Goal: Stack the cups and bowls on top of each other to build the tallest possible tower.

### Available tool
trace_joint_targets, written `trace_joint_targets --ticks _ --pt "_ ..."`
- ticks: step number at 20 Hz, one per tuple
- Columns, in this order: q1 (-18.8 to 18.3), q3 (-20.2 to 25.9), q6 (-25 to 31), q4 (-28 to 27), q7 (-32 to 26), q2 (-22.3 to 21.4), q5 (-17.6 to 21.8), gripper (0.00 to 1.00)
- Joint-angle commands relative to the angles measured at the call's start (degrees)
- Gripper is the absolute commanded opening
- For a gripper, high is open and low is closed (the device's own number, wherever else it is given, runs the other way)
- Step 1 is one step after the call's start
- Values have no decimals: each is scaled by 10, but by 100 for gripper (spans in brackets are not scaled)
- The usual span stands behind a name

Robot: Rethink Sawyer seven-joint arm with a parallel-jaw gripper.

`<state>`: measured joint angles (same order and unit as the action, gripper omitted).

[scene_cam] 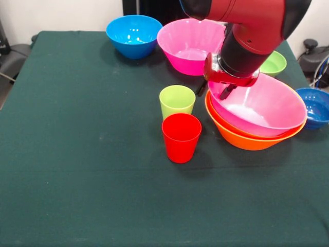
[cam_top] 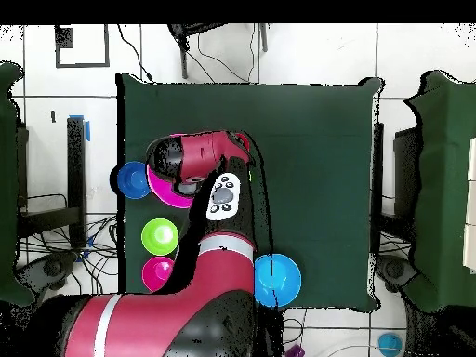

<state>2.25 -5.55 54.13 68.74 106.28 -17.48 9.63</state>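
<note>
A big pink bowl [scene_cam: 262, 108] sits tilted inside the big orange bowl [scene_cam: 247, 140] at the right; this pile is the tower. My gripper [scene_cam: 214, 90] is open at the pink bowl's left rim, one finger [scene_cam: 201, 88] outside and one inside. The lime green cup [scene_cam: 177, 102] and the red cup [scene_cam: 181, 137] stand upright just left of the pile, touching or nearly so. A second big pink bowl [scene_cam: 189, 46], a light blue bowl [scene_cam: 133, 34], a green bowl [scene_cam: 274, 64] and a dark blue bowl [scene_cam: 314, 106] stand apart. The red-orange bowl is in the pile, under the pink one, and the magenta-red bowl shows only in the overhead view.
In the overhead view the arm [cam_top: 200, 158] covers the pile and both cups. The dark blue bowl [cam_top: 133, 178], green bowl [cam_top: 159, 236], magenta-red bowl [cam_top: 156, 272] and light blue bowl [cam_top: 277, 279] show beside it. The dark green table [scene_cam: 77, 154] spreads left and front.
</note>
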Motion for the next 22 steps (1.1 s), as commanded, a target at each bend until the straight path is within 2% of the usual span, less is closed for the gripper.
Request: trace_joint_targets --ticks 1,6,13,18,22 --pt "-9 78 -47 65 -89 14 50 100" --pt "-17 88 -24 83 -98 -21 37 100" --pt "-16 83 19 87 -104 -69 44 100" --pt "-7 72 46 64 -105 -65 59 100" --pt "-8 72 53 69 -108 -72 66 100"
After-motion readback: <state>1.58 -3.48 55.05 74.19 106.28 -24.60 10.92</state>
